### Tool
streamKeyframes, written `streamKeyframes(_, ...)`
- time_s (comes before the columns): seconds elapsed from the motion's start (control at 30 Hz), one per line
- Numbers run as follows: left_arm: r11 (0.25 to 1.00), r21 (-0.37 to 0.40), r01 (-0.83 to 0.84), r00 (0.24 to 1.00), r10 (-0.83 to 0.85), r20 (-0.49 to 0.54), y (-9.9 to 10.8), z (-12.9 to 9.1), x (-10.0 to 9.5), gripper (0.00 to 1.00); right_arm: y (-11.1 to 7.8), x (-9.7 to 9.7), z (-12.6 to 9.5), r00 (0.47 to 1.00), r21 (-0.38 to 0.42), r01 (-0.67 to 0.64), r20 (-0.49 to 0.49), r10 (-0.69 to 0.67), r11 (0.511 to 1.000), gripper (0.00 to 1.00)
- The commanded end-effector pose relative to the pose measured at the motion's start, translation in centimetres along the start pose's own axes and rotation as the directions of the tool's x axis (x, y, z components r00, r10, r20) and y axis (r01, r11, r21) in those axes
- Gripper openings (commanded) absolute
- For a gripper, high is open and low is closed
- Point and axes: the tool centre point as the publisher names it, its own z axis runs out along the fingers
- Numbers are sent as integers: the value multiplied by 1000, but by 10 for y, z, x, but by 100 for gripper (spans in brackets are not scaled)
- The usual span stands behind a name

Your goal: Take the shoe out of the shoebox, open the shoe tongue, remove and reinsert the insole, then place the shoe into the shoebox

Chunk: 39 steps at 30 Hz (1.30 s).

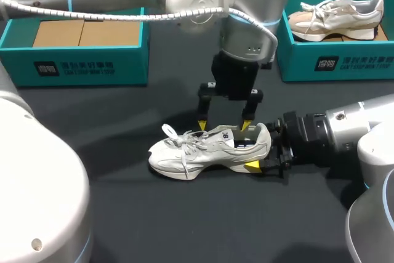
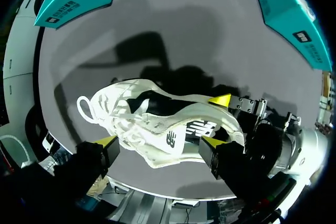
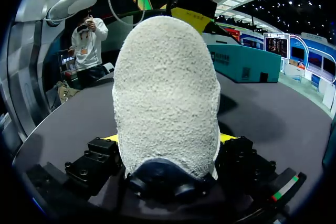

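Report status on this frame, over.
Left hand open over shoe. Right hand shut on heel. Shoe on table, outside box. Nothing blocking.

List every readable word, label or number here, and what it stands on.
Left shoebox: white logo and line of characters on its front, too blurred to read.
Right shoebox: the same white print, also too blurred.
Shoe: dark stylised logo on its side; no legible words.
No numbers seen.

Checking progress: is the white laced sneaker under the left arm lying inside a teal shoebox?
No, the white laced sneaker rests directly on the dark grey tabletop, outside any box.
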Motion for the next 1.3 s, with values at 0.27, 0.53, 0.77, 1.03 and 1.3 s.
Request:
streamKeyframes(0.27,1000,-5,23,996,-23,85,1,20,12,100,1,1,1,1000,4,-1,2,1,1000,0)
streamKeyframes(0.53,998,-29,52,984,-46,172,4,31,3,98,1,1,1,1000,4,-1,2,1,1000,0)
streamKeyframes(0.77,998,-32,62,976,-54,212,7,36,-4,73,1,1,1,1000,4,-1,2,1,1000,0)
streamKeyframes(1.03,998,-31,53,975,-45,219,9,29,-14,49,1,1,1,1000,4,-1,2,1,1000,0)
streamKeyframes(1.3,1000,-5,29,973,-27,227,11,22,-22,43,1,1,1,1000,4,-1,2,1,1000,0)
